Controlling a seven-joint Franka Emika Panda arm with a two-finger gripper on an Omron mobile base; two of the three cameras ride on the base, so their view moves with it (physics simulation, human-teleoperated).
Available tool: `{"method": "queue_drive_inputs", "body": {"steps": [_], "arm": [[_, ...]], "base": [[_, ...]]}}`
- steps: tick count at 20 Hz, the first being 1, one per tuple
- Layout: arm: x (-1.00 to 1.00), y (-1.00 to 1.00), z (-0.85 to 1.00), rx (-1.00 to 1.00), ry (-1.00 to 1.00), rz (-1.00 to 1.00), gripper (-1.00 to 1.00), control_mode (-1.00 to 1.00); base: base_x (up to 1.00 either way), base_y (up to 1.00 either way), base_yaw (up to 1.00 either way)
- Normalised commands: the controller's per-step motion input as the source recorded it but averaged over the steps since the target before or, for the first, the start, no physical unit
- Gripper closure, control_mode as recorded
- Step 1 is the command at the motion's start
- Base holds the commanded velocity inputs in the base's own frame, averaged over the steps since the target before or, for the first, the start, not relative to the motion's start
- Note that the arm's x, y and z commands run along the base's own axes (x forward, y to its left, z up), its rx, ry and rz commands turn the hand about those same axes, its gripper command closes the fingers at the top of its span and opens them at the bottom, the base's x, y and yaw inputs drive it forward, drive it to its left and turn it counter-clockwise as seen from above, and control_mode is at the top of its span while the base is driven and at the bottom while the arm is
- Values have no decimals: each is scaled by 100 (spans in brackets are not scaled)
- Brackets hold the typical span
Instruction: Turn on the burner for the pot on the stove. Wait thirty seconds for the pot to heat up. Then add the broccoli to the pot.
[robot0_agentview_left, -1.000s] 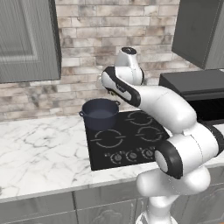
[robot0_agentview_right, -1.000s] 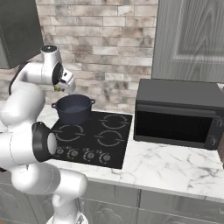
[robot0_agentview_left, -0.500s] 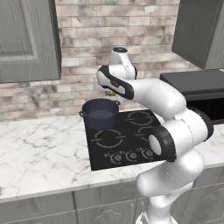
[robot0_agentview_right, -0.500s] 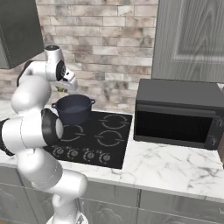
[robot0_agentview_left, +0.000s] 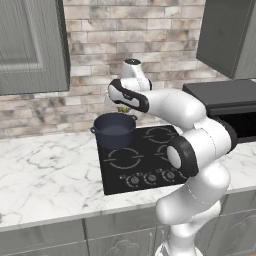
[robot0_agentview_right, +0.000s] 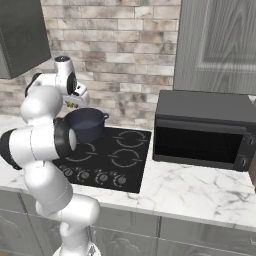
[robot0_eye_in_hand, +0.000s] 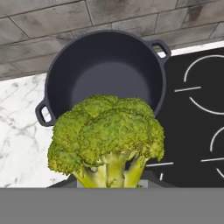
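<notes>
Gripper (robot0_agentview_left: 123, 107) clamped on the broccoli (robot0_eye_in_hand: 107, 138), a green floret with a pale yellow-green stalk, held in the air above the pot (robot0_eye_in_hand: 105, 70). The dark blue-grey pot, with two small side handles, sits on the back left ring of the black glass stove (robot0_agentview_left: 150, 157). A marble counter (robot0_agentview_left: 47, 170) surrounds the stove, and a black microwave (robot0_agentview_right: 202, 130) stands to its right.

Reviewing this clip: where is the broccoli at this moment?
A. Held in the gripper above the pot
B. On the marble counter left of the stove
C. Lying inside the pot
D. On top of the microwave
A: in the hand view the broccoli sits at the gripper, with the pot open and empty below it.
</notes>
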Motion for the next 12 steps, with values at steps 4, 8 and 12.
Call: {"method": "queue_drive_inputs", "body": {"steps": [4,8,12], "arm": [[10,9,-19,-1,0,0,100,-100],[2,2,-18,-4,0,0,100,-100],[0,0,-19,-5,0,0,100,-100]], "base": [[0,0,0],[0,0,0],[0,0,0]]}}
